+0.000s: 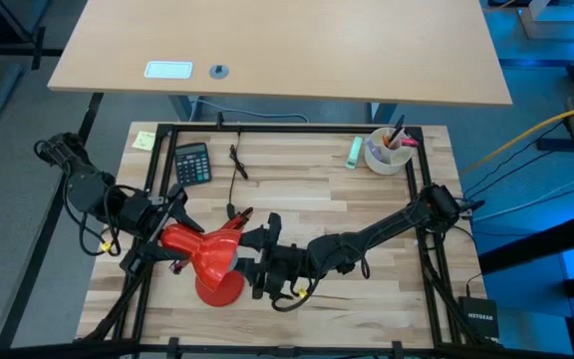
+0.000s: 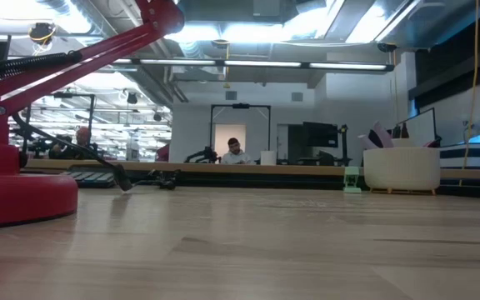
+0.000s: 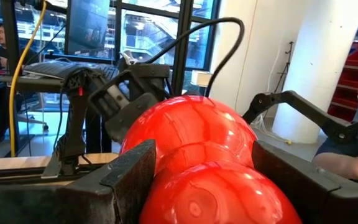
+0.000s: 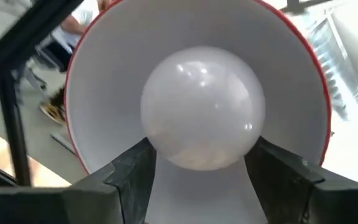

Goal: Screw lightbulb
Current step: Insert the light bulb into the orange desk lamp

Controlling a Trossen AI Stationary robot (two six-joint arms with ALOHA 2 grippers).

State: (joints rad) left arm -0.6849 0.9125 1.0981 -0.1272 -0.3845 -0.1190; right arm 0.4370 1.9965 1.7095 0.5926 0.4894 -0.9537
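Note:
The red desk lamp (image 1: 207,257) stands on its round base (image 1: 219,290) near the table's front, its shade opening toward the table's right. My left gripper (image 1: 167,237) is shut on the rear of the lamp's head (image 3: 197,143). The white lightbulb (image 4: 202,115) sits deep in the shade's white inside (image 4: 104,93). My right gripper (image 1: 253,261) is at the shade's mouth, its two fingers closed on the lightbulb. The bulb's screw base is hidden behind the globe. My left gripper pinches the bulging red rear of the lamp head (image 3: 166,168) between its two fingers (image 3: 129,177), coming level from the table's left. The head stays raised above the table on the lamp's arm. My right gripper holds the lightbulb's round globe, one finger (image 4: 134,171) on each side of it (image 4: 160,149). The fingers reach into the shade from the table's right, nearly level. The bulb sits inside the shade, clear of the table.
A calculator (image 1: 192,163) and a yellow note (image 1: 143,140) lie at the far left. A white cup with pens (image 1: 387,153) and a green object (image 1: 353,151) stand at the far right. A black cable (image 1: 237,162) lies behind the lamp. People sit in the room beyond.

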